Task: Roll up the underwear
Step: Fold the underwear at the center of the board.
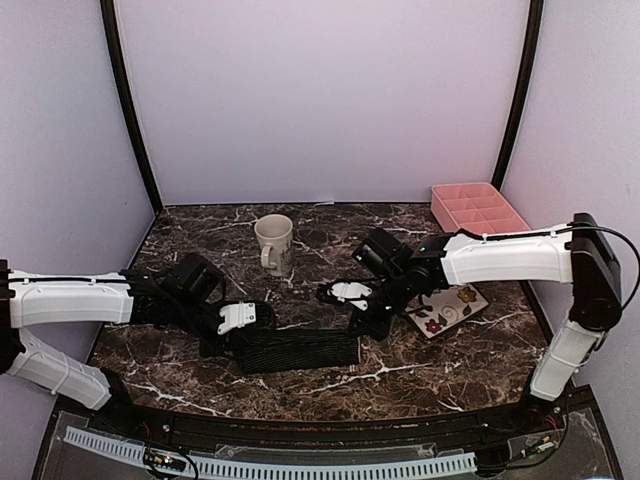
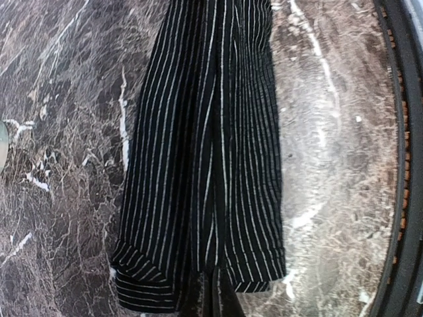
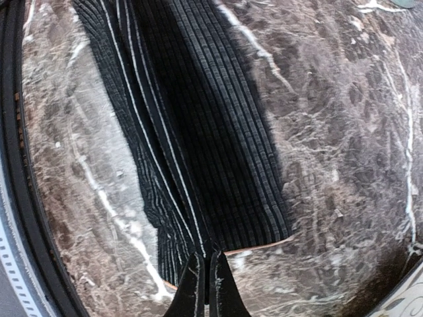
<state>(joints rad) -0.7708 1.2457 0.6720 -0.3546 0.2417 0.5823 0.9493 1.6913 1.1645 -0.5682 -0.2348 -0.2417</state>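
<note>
Where the underwear lies: the black ribbed underwear (image 1: pixel 300 350) is folded into a long narrow strip on the marble table (image 1: pixel 180 240), front and centre, close to the near rim. I can't spot a second garment anywhere.
Long axis: left to right, running from one arm to the other and roughly parallel to the near edge.
Left gripper (image 2: pixel 213 300): fingers together at the strip's left end. It looks to me like a pinch on the hem, though dark fingers on dark cloth make that hard to read.
Right gripper (image 3: pixel 207 277): fingers together at the strip's right end, seemingly nipping the end fold.
Nearer arm: neither, since each one sits at its own end with the whole length stretching away from its fingertips toward the other.
Likely next move: I'd guess both grippers will open together and leave the strip lying flat at full length.
Open room: bare marble lies behind the strip. The mug (image 1: pixel 273 243) stands well back, and the flowered plate (image 1: pixel 450 310) is off the right end, partly under the right arm. The pink divided tray (image 1: pixel 478 207) is in the far corner.
Tight side: the near rim, just beside the strip.
</note>
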